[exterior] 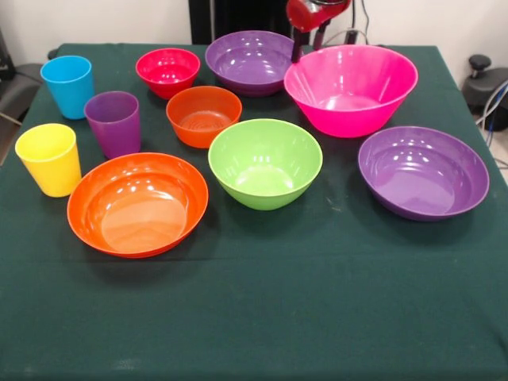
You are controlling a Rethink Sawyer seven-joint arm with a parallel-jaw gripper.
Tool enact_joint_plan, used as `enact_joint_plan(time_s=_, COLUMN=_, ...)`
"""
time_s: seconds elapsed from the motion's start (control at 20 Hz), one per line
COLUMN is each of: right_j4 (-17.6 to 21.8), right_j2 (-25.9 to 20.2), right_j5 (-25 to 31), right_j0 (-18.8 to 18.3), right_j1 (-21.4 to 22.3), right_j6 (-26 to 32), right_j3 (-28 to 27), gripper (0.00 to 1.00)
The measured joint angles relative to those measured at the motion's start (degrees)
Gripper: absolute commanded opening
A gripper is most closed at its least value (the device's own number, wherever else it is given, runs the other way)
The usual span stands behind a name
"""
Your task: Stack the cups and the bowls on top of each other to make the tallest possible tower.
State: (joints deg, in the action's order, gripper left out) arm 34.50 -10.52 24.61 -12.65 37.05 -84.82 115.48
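- The pink bowl [351, 89] — largest of the set — sits upright at the back of the green-clothed table [254, 317], just beside the far purple bowl [252, 62]. It looks like thin glossy plastic: light, fairly stiff, slick. A wide base for the tower; the rim edge seems the only place to pinch it.
- The wide orange bowl [137, 203] stands near the front, just beside the yellow cup [50, 159]. Shallow and shiny, it would likely slide rather than tip if nudged.
- The near purple bowl [423, 171] rests alone at one side, well apart from the cups; its rim is free all round.
- The green bowl [265, 163] sits mid-table — deeper walls, so a rim pinch should hold well.
- The small orange bowl [204, 116] and the red bowl [168, 71] stand behind it, close together; both probably very light.
- The purple cup [115, 123], blue cup [67, 86] and the yellow one are upright in a loose group. Tapered, smooth walls may slip through a side squeeze; gripping over the lip seems safer.
- Nothing is stacked yet.
- The gripper [308, 41] hangs at the top edge between the far purple and pink bowls, holding nothing; whether its fingers are spread or closed I cannot tell.
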Motion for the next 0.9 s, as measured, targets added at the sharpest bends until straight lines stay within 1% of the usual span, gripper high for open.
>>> enact_joint_plan(time_s=0.2, right_j4=-0.86, right_j2=-0.09, right_j5=0.89, right_j0=-0.42, right_j1=0.74, right_j6=0.0, right_j3=0.0, gripper=1.0)
enact_joint_plan(time_s=0.5, right_j4=-2.75, right_j2=-0.22, right_j5=5.4, right_j0=-1.33, right_j1=4.09, right_j6=0.0, right_j3=0.0, gripper=1.0)
enact_joint_plan(time_s=0.7, right_j4=-3.0, right_j2=-0.22, right_j5=7.17, right_j0=-1.35, right_j1=5.45, right_j6=0.0, right_j3=-0.12, gripper=1.0)
enact_joint_plan(time_s=0.9, right_j4=-3.0, right_j2=-0.23, right_j5=7.93, right_j0=-1.36, right_j1=5.75, right_j6=0.0, right_j3=-0.57, gripper=1.0)
